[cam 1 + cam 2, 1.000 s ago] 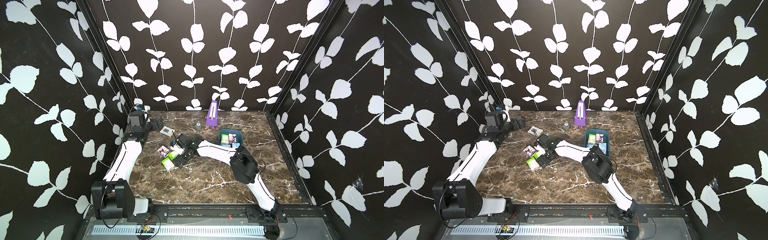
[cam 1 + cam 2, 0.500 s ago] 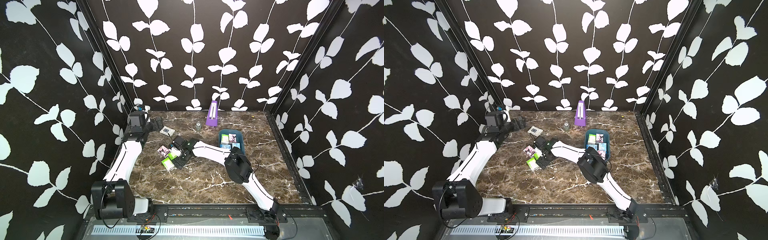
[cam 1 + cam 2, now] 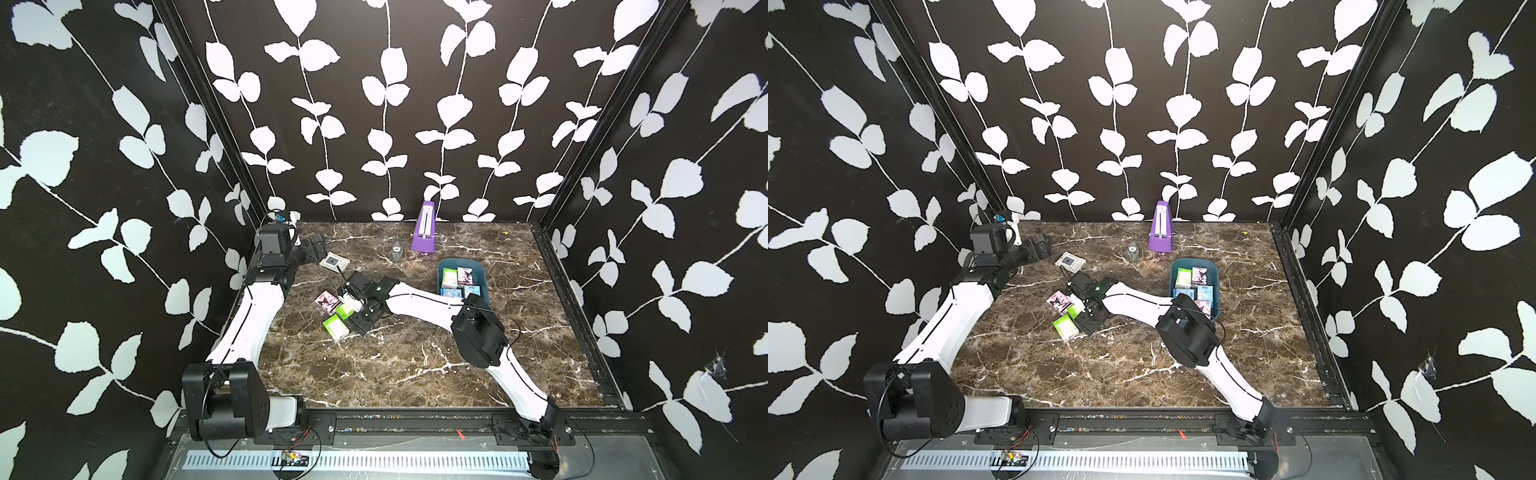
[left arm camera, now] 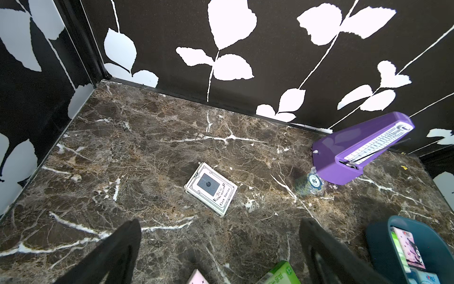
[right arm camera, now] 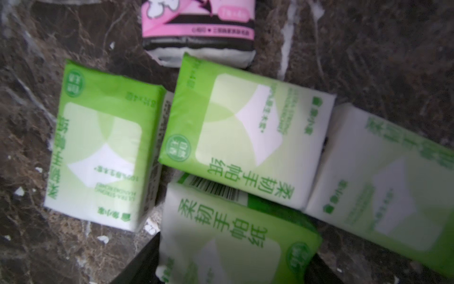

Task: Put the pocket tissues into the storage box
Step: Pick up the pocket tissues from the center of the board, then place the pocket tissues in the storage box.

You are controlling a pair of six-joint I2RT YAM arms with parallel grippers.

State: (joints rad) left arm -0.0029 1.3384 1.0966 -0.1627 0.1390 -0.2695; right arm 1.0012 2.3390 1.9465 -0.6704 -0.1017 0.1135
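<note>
Top views: right arm [image 3: 419,301] has edged onto loose pocket tissues [image 3: 336,326] on the table [image 3: 415,361], others already in storage box [image 3: 473,262] | right claw [image 5: 228,268] narrowing around one green packet [image 5: 235,228]; I cannot confirm grip, pickup looks imminent | left claw [image 4: 219,222] open, empty.

Black walls [image 3: 353,137] carry white leaf vines. The floor [image 3: 415,365] is dark brown marble with white veins.

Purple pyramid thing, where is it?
In both top views, the purple plastic pyramid stands against the back wall, just behind the dark teal plastic storage box.
</note>
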